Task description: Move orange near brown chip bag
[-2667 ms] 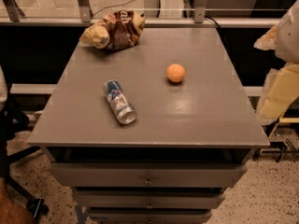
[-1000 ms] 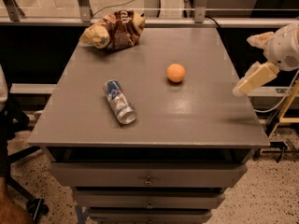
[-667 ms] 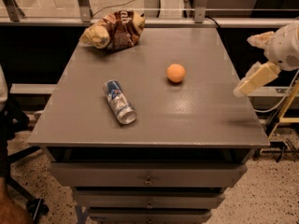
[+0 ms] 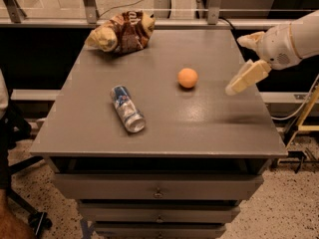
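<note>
A: Surface first?
B: Flat grey table (image 4: 214, 128), matte with a dull sheen, squared corners. Grey drawer fronts (image 4: 158, 187) with small knobs are stacked under its front edge.

A: The fruit?
B: Small, round, smooth orange fruit (image 4: 188, 77), a little right of the table's middle, standing free on the top.

A: And the bag?
B: Crumpled, glossy, dark-brown chip bag with pale yellow ends (image 4: 122, 32), lying near the far left corner. It is well apart from the orange, with bare grey tabletop between the two.

A: Anything else up there?
B: Blue-and-silver metal drink can (image 4: 127, 108), a cylinder on its side, left of centre and toward the front, silver end facing front-right. It sits off the straight line from orange to bag, on the nearer side.

A: The hand?
B: Cream two-finger hand (image 4: 235, 64) on a rounded white arm (image 4: 294, 39) that reaches in from the right. It hovers above the table's right edge, near the orange but apart from it. The fingers are spread wide and grip nothing. One points left across the table; the other, a blunt pad, slants down toward the tabletop.

A: Surroundings?
B: Metal rail posts (image 4: 88, 3) behind the table, speckled floor (image 4: 289, 208), dark chair base (image 4: 30, 215) at lower left.
</note>
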Robot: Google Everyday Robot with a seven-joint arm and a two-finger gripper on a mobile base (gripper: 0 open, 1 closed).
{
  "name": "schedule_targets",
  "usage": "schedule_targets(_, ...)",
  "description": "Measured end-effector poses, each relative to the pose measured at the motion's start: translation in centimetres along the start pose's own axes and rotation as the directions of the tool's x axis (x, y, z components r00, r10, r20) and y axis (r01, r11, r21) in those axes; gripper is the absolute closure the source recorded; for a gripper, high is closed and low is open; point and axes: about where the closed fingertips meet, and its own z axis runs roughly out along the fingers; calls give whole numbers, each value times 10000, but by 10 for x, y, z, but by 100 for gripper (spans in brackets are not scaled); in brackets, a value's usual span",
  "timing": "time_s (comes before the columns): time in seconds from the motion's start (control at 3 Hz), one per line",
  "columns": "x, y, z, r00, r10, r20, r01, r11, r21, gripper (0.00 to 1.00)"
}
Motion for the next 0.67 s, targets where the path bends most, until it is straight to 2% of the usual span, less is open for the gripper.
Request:
schedule_targets(0.33, -19, -1, 27, 9992, 119, 391, -102, 9990, -441, 0)
schedule_targets(0.67, -31, 3, 46, 9995, 257, 188, -247, 9982, -538, 0)
